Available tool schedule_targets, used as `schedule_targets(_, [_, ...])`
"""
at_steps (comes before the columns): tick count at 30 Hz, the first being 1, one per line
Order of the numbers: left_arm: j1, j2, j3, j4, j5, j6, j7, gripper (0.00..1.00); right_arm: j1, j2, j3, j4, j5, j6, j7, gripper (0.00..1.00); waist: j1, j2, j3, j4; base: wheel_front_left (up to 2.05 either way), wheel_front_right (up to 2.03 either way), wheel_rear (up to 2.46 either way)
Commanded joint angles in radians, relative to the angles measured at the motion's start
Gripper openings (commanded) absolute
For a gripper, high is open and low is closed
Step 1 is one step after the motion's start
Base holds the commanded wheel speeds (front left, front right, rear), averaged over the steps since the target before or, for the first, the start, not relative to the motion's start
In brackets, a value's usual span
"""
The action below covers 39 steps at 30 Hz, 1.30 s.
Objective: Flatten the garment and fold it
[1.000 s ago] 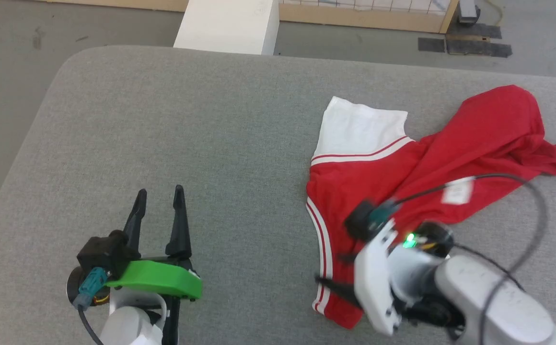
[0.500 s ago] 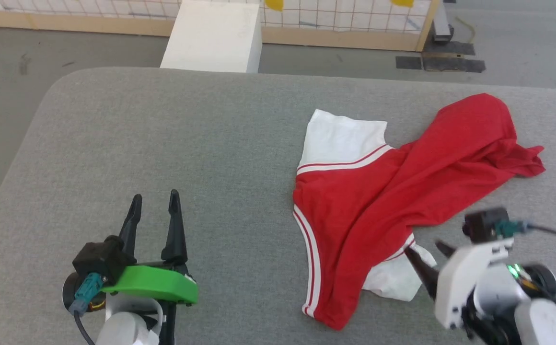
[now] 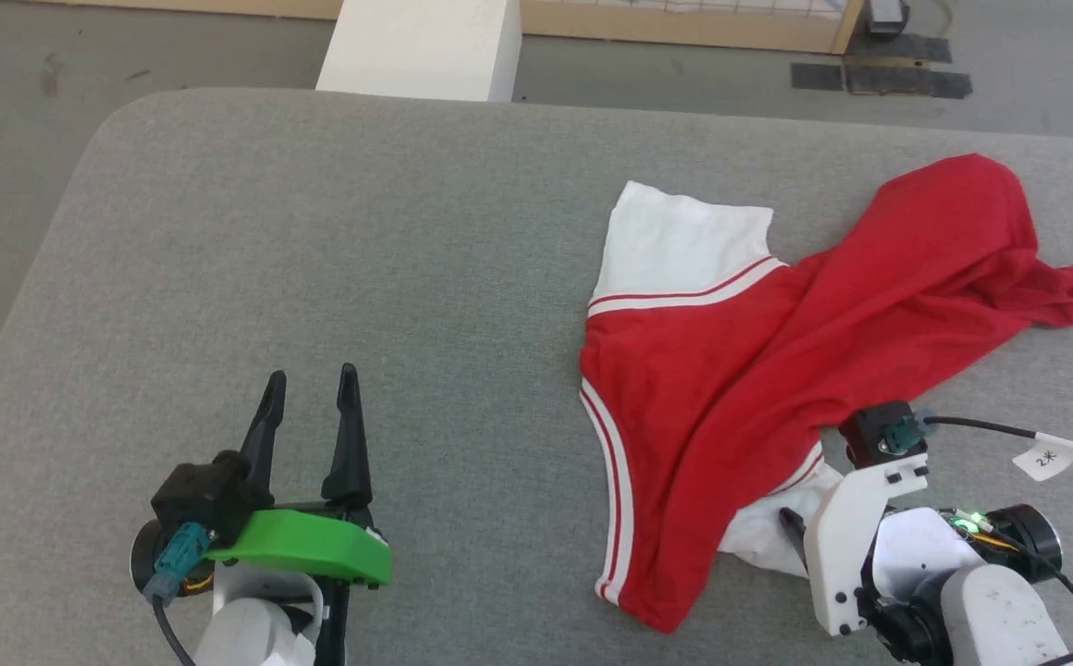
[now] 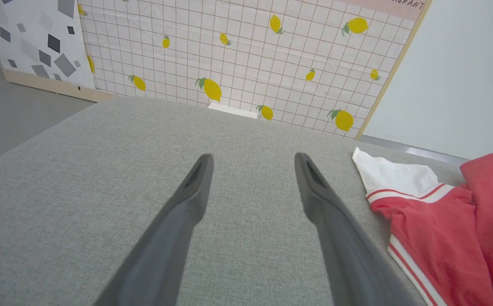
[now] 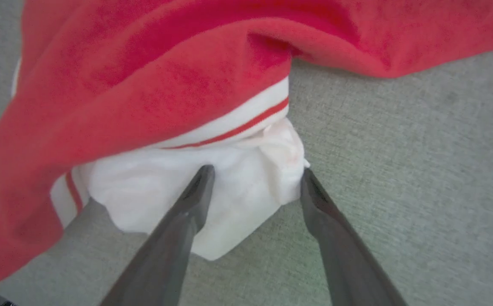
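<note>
Just ahead of my right gripper (image 5: 256, 172), between its spread fingers, lay the crumpled white sleeve (image 5: 144, 187), tucked under the garment (image 3: 740, 370), soft red jersey bunched in a ridge running toward the far right of the table (image 3: 314, 231). My left gripper (image 3: 311, 377), also spread and empty, sat well to the left, so I judged the right nearer

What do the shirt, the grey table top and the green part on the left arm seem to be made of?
Shirt: soft matte knit cloth, judging by its loose folds. Table top: seemingly grey woven fabric; a fine weave shows. Green part: probably hard plastic, smooth with slight sheen.
</note>
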Motion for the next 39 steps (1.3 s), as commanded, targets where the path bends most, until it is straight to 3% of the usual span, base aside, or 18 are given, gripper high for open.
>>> schedule_targets(1, [-0.014, 0.002, -0.001, 0.003, -0.012, 0.001, -0.003, 1.0, -0.013, 0.005, 0.009, 0.022, -0.01, -0.001, 0.008, 1.0, 0.0, 0.0, 0.01, 0.014, 0.0, 0.0, 0.0])
schedule_targets(5, [-0.017, 0.0, -0.001, 0.007, -0.015, 0.002, -0.003, 1.0, -0.019, 0.0, 0.037, 0.076, -0.013, -0.001, 0.036, 1.0, 0.0, 0.0, 0.013, 0.024, 0.0, 0.0, 0.0])
schedule_targets(6, [-0.016, -0.001, 0.0, 0.007, -0.015, 0.003, -0.003, 1.0, -0.02, -0.001, 0.04, 0.084, -0.01, -0.001, 0.044, 0.48, 0.0, 0.0, 0.013, 0.024, 0.0, 0.0, 0.0])
schedule_targets(8, [-0.014, -0.001, 0.002, 0.006, -0.016, 0.004, -0.003, 1.0, -0.022, -0.007, 0.043, 0.089, -0.001, -0.001, 0.05, 0.0, 0.0, 0.0, 0.011, 0.022, 0.0, 0.0, 0.0])
schedule_targets(13, [-0.01, -0.003, 0.006, 0.004, -0.019, 0.004, -0.003, 1.0, -0.024, -0.015, 0.006, 0.042, 0.051, -0.001, 0.02, 0.0, 0.0, 0.0, 0.002, 0.003, 0.0, 0.0, 0.0])
schedule_targets(17, [-0.027, -0.003, 0.002, 0.0, -0.037, -0.009, -0.002, 1.0, -0.011, -0.015, -0.046, -0.066, 0.099, -0.001, 0.008, 0.0, 0.0, 0.0, -0.002, -0.028, 0.0, 0.0, 0.0])
schedule_targets(23, [-0.191, -0.005, -0.036, 0.031, -0.081, -0.048, 0.09, 1.0, 0.003, -0.028, -0.113, -0.241, 0.142, -0.001, 0.037, 0.0, 0.0, 0.0, 0.026, -0.092, 0.0, 0.0, 0.0])
schedule_targets(30, [-0.553, -0.01, -0.119, 0.266, -0.141, -0.065, 0.373, 1.0, -0.026, -0.011, -0.123, -0.329, 0.17, -0.001, 0.05, 0.0, 0.0, 0.0, 0.115, -0.183, 0.0, 0.0, 0.0])
schedule_targets(34, [-0.738, -0.012, -0.152, 0.442, -0.155, -0.034, 0.58, 1.0, -0.047, -0.005, -0.08, -0.326, 0.181, -0.001, 0.044, 0.0, 0.0, 0.0, 0.177, -0.239, 0.0, 0.0, 0.0])
schedule_targets(39, [-0.907, 0.009, -0.223, 0.613, -0.096, 0.007, 0.824, 1.0, -0.059, 0.002, -0.021, -0.306, 0.197, -0.001, 0.03, 0.0, 0.0, 0.0, 0.243, -0.292, 0.0, 0.0, 0.0])
